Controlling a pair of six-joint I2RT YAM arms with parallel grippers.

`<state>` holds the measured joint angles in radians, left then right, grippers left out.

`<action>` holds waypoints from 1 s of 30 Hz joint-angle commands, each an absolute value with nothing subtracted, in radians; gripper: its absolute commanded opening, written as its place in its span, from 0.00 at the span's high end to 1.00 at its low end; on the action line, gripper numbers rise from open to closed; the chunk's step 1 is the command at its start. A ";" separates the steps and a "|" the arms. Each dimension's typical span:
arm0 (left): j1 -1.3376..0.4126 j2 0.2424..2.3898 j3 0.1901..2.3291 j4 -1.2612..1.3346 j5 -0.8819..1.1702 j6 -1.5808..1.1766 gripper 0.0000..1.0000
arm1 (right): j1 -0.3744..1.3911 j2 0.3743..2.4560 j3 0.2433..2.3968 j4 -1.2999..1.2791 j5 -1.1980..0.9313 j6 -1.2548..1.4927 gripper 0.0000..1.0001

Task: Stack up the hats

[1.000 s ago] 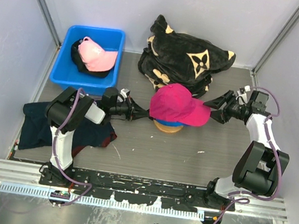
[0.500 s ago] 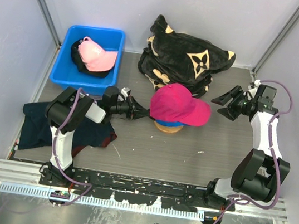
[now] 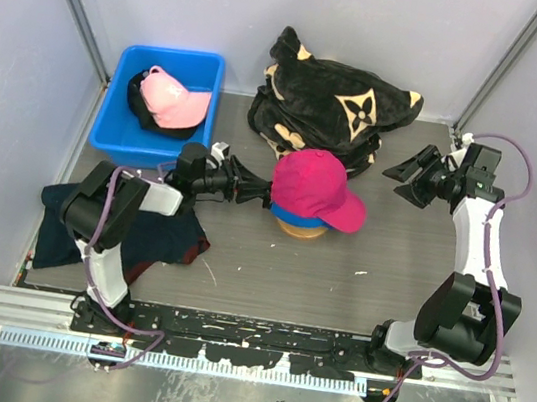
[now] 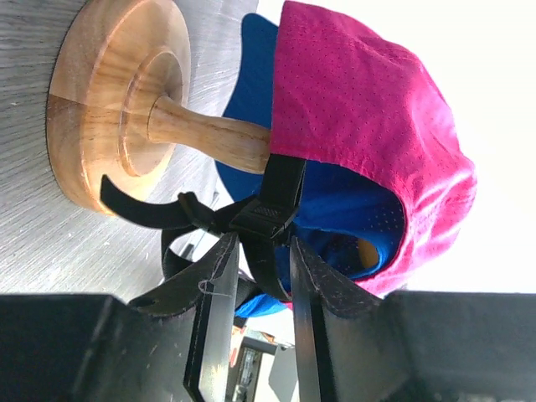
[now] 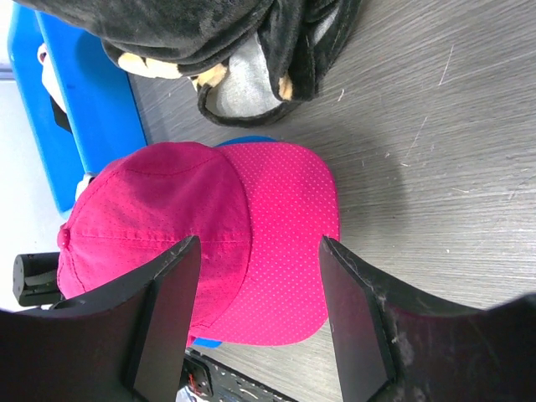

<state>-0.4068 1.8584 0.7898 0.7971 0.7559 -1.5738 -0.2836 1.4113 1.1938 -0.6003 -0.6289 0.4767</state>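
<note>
A magenta hat (image 3: 316, 188) sits over a royal blue hat (image 3: 283, 212) on a wooden stand (image 3: 302, 229) at mid-table. In the left wrist view the magenta hat (image 4: 368, 109), blue hat (image 4: 352, 209) and stand (image 4: 109, 109) are close. My left gripper (image 3: 253, 192) (image 4: 264, 243) is at the hats' back, jaws parted, with the black back strap (image 4: 280, 180) loosely between them. My right gripper (image 3: 402, 175) (image 5: 258, 247) hangs open and empty, up and to the right of the magenta hat (image 5: 209, 234). A light pink hat (image 3: 173, 98) lies on a black hat (image 3: 138, 113) in the blue bin (image 3: 169, 55).
A big black plush bundle (image 3: 334, 100) with tan flower marks lies at the back, just behind the stand. A flat dark navy cloth (image 3: 62, 231) lies under the left arm at the near left. Grey walls close in both sides.
My left gripper has loosened from shut on the strap to parted jaws. The right gripper has risen a little and drawn back to the right. The magenta hat has settled, brim swung nearer.
</note>
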 commanded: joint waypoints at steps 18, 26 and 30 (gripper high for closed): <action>-0.251 1.582 0.807 0.522 0.737 -1.459 0.55 | -0.216 1.404 1.268 -0.536 -0.629 0.512 0.36; -0.044 1.504 1.217 -0.125 0.676 -1.075 0.45 | -0.200 1.400 1.328 -0.509 -0.620 0.544 0.35; 0.034 1.550 1.310 -0.169 0.679 -1.076 0.45 | -0.194 1.412 1.338 -0.503 -0.625 0.540 0.35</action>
<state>-0.0372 1.5307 1.2327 -0.0689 0.7124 -1.2045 -0.2039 1.4136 1.2892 -0.5560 -0.6216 0.5320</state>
